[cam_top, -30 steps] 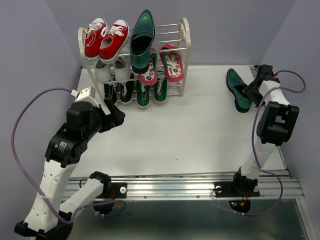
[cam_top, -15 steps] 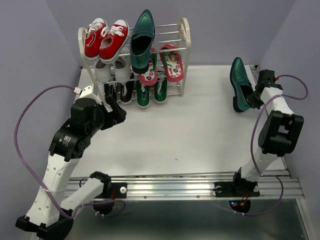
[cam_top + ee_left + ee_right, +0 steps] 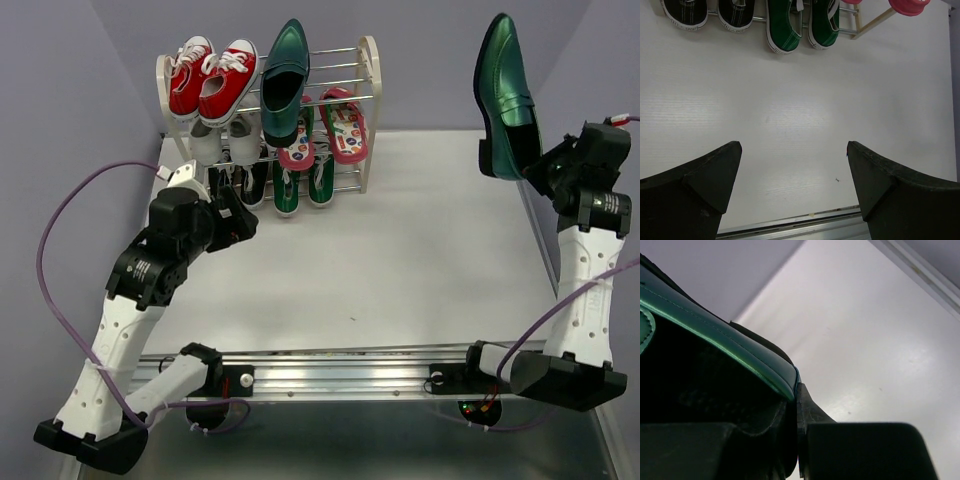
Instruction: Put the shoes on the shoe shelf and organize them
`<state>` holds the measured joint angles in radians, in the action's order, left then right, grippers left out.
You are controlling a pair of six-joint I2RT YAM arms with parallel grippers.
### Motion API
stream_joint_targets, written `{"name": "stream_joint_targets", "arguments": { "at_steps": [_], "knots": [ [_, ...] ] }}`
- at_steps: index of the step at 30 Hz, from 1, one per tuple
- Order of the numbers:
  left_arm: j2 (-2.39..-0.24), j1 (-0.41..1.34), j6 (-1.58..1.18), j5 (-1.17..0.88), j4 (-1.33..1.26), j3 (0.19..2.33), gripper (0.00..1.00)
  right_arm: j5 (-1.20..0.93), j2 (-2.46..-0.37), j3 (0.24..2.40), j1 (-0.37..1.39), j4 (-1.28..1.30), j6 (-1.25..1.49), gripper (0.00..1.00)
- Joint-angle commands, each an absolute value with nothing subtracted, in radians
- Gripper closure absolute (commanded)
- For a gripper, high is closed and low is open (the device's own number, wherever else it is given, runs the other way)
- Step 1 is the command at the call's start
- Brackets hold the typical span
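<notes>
Glossy dk green loafer (image 3: pixel 508 92); red sneakers (image 3: pixel 210 80) w/ white laces; cream shelf (image 3: pixel 373 100).

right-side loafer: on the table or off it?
Off it. The dark green loafer hangs in the air, toe up, clamped at its heel end by the right gripper, clear of the table.

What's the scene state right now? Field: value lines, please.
right gripper: shut on held loafer, gripped at its heel end, toe up, off the table
left gripper: open, holding nothing, above the table in front of the shoe shelf
top tier: red sneakers, second loafer
middle tier: white sneakers, flip-flops
bottom tier: black sneakers, green sneakers
remaining: held loafer not yet on the shelf
</notes>
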<state>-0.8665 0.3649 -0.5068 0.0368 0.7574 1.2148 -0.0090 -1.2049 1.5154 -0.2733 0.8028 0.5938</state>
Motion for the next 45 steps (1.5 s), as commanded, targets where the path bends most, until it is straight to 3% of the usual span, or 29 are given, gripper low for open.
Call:
{"name": "stream_joint_targets", "arguments": {
  "at_steps": [1, 4, 8, 15, 23, 30, 34, 37, 45],
  "knots": [
    [-0.876, 0.367, -0.456, 0.017, 0.698, 1.22, 0.01, -0.244, -1.173, 1.643, -0.273, 0.681, 0.684, 0.99],
    [-0.89, 0.367, -0.449, 0.017, 0.686, 1.218, 0.01, -0.247, -1.221, 1.712, -0.207, 0.698, 0.703, 0.99],
    [-0.907, 0.367, -0.448, 0.017, 0.663, 1.226, 0.01, -0.087, -1.366, 1.906, 0.099, 0.733, 0.686, 0.99],
    [-0.931, 0.365, -0.465, 0.028, 0.612, 1.267, 0.01, 0.041, -1.62, 2.218, 0.36, 0.778, 0.719, 0.99],
    [-1.009, 0.365, -0.469, 0.035, 0.563, 1.296, 0.01, 0.146, -1.718, 2.312, 0.443, 0.722, 0.813, 0.99],
    [-1.055, 0.365, -0.482, 0.029, 0.496, 1.331, 0.01, 0.443, -1.753, 2.335, 0.488, 0.772, 0.949, 0.99],
    [-1.078, 0.365, -0.485, 0.034, 0.489, 1.347, 0.01, 0.477, -1.848, 2.439, 0.537, 0.843, 0.997, 0.99],
    [-1.092, 0.367, -0.489, 0.052, 0.491, 1.359, 0.01, 0.511, -1.934, 2.575, 0.575, 0.917, 1.02, 0.96],
    [-1.092, 0.365, -0.488, 0.072, 0.486, 1.361, 0.01, 0.683, -1.914, 2.554, 0.63, 0.928, 1.066, 0.91]
  ]
}}
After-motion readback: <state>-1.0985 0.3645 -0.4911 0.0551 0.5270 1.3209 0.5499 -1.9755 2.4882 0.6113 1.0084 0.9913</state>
